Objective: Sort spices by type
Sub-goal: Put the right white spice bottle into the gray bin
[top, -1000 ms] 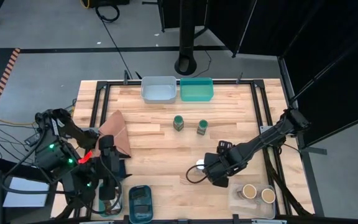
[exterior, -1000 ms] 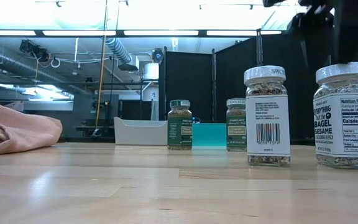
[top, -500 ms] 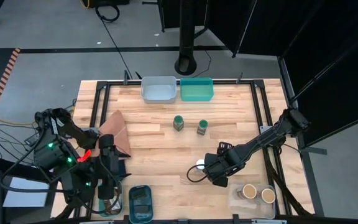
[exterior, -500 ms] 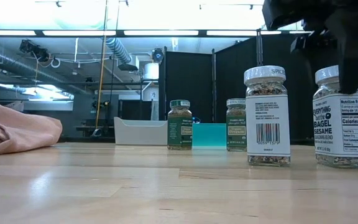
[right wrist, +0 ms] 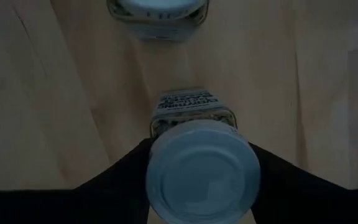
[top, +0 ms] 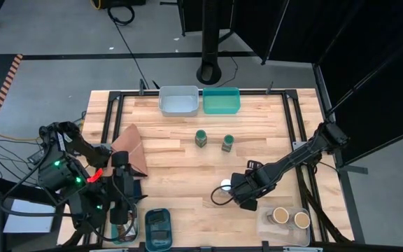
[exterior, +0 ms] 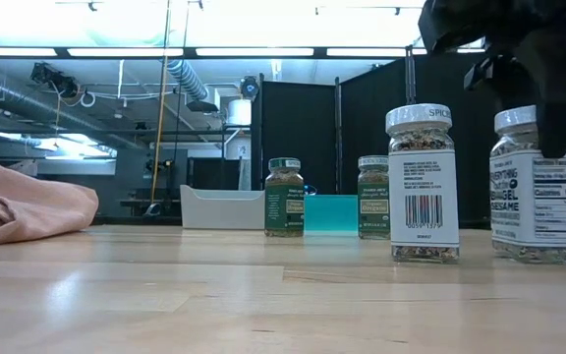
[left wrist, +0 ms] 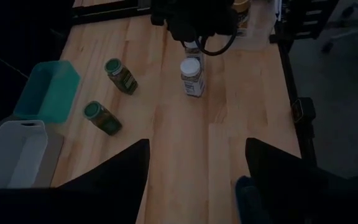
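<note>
Two white-lidded jars (exterior: 423,182) stand nearest on the surface (top: 180,168); the right pincer (right wrist: 202,163) clamps the bagel-seasoning jar (right wrist: 194,158). Bare wood lies between these and two green-lidded jars (top: 214,139), with bins (top: 199,100) at the far edge. The left pincer (left wrist: 194,163) hangs open.

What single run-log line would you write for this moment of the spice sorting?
right gripper: closed around white-lidded jar, jar upright on table | left gripper: open, waiting at table's left edge | green-lidded jars: untouched
</note>
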Controlling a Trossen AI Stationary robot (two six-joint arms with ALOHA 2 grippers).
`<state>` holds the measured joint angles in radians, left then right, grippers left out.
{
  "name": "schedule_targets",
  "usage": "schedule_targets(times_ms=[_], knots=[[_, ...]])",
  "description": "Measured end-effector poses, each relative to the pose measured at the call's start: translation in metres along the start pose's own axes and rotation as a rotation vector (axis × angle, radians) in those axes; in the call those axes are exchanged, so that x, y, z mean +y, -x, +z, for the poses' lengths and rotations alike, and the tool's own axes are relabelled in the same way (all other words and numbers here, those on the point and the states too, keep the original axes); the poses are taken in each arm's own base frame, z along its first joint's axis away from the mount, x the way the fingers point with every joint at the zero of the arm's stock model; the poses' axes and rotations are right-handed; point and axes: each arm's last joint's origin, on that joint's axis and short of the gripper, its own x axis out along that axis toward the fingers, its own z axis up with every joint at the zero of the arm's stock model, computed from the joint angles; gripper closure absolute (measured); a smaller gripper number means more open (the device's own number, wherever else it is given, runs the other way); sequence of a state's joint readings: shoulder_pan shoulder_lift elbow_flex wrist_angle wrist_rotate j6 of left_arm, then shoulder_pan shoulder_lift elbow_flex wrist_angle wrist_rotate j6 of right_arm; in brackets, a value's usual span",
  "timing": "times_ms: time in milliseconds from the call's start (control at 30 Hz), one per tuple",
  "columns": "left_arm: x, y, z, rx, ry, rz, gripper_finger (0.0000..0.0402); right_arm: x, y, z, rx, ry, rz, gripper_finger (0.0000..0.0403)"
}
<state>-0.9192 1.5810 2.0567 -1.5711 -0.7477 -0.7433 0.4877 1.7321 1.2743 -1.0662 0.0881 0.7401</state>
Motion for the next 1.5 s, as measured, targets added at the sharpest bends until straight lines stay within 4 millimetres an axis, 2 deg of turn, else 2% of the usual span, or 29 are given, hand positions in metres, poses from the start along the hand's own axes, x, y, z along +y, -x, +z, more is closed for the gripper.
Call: schedule_targets(times_ms=[167, 333, 567, 733, 933, 1100, 1367, 1500], knots=[[0.002, 0.001, 0.000, -0.003, 0.004, -0.002, 0.0133, 0.002, 0.015, 0.010, -0.063, 0.000, 0.002, 0.0194], [0.013, 0.010, 0.001, -0.035, 0.030, 0.000, 0.0133, -0.007, 0.040, 0.022, -0.080, 0.015, -0.041, 0.0194], [0.033, 0.023, 0.003, -0.122, 0.086, 0.042, 0.0133, -0.039, 0.087, 0.039, -0.101, 0.042, -0.196, 0.0194], [0.038, 0.027, 0.003, -0.167, 0.098, 0.082, 0.0133, -0.070, 0.113, 0.064, -0.212, 0.031, -0.259, 0.0194], [0.038, 0.027, 0.004, -0.175, 0.097, 0.090, 0.0133, -0.108, 0.117, 0.093, -0.309, -0.019, -0.255, 0.0194], [0.042, 0.029, 0.003, -0.180, 0.084, 0.087, 0.0133, -0.140, 0.121, 0.122, -0.476, -0.086, -0.240, 0.0194], [0.077, 0.054, -0.001, -0.238, 0.071, 0.067, 0.0133, -0.197, 0.127, 0.160, -0.738, -0.226, -0.249, 0.0194], [0.098, 0.067, -0.005, -0.270, 0.077, 0.056, 0.0133, -0.219, 0.111, 0.180, -0.766, -0.245, -0.228, 0.0194]])
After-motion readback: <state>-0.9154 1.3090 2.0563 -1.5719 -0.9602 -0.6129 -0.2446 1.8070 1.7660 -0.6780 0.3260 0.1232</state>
